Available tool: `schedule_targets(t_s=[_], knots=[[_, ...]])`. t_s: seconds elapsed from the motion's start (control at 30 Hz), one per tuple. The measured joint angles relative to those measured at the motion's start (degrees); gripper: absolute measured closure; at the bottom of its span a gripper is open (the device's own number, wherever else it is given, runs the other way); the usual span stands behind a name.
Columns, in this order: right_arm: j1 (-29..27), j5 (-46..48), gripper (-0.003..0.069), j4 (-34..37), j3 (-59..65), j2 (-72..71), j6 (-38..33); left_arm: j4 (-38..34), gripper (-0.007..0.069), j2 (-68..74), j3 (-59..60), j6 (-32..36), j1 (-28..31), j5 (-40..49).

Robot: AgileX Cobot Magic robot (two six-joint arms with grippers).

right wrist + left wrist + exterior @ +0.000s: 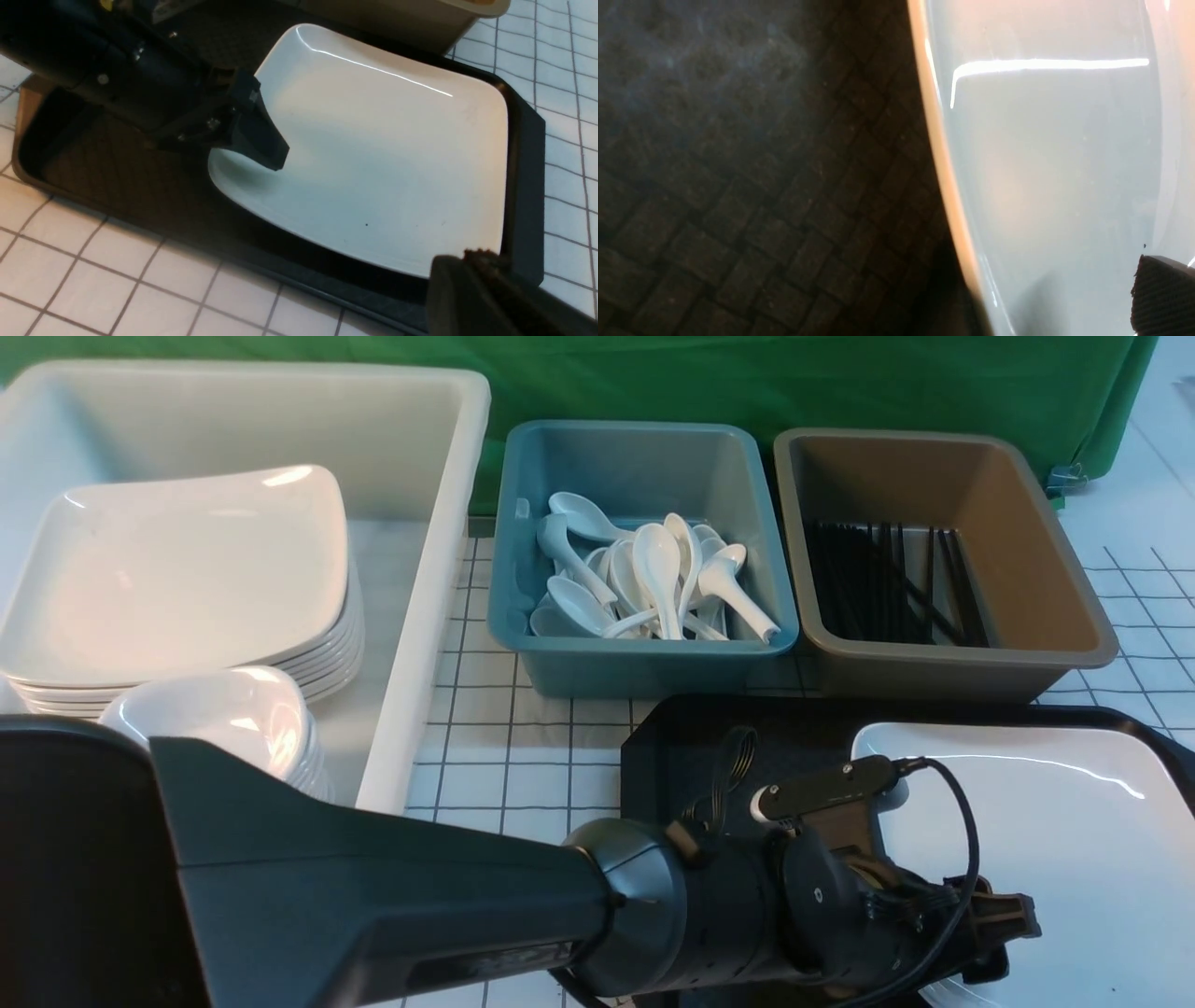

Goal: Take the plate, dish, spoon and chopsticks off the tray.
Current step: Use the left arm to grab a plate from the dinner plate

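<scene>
Behind the white gridded bench (523, 756) hangs green cloth (747, 383). On the bench the tray (672, 756) carries the plate (1064, 831). At the plate's left rim the left tool (268, 156) stands wide, one finger above it. Near a plate corner is the right tool (472, 289); it is shut.

The table (485, 756) is a white surface ruled with a dark grid of squares. Four containers stand directly on it: a deep white tub (425, 607) at the left, a blue bin (635, 672) and a brown bin (934, 677) side by side at the far centre and right, and a black tray (672, 756) at the near right. The tray lies just in front of the two bins, and a strip of bare grid separates the tub from the blue bin.
</scene>
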Motion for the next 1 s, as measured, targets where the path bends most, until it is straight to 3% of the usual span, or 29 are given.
schedule_targets(t_s=[0.2, 0.33, 0.37, 0.47, 0.53, 1.0], knots=[[0.0, 0.0, 0.0591, 0.0, 0.0, 0.0, 0.0, 0.0, 0.0216, 0.3, 0.0, 0.0, 0.0, -0.5], [0.0, 0.0, 0.0591, 0.0, 0.0, 0.0, 0.1, 0.0, 0.039, 0.4, 0.0, 0.1, 0.0, -0.5], [0.0, 0.0, 0.0591, 0.0, 0.0, 0.0, 0.1, 0.0, 0.04, 0.4, 0.0, 0.1, 0.0, -0.5], [0.0, 0.0, 0.0589, 0.0, 0.0, 0.0, 0.1, 0.0, 0.0555, 0.3, 0.0, -0.5, 0.1, -0.7], [0.0, -0.1, 0.0587, 0.0, 0.0, 0.0, 0.1, 0.1, 0.0589, -0.2, -0.1, -0.5, 0.1, -0.5], [0.0, 1.8, 0.0582, 0.0, 0.0, 0.0, 0.1, 9.3, 0.0607, -8.9, -0.1, -0.1, 0.2, 2.0]])
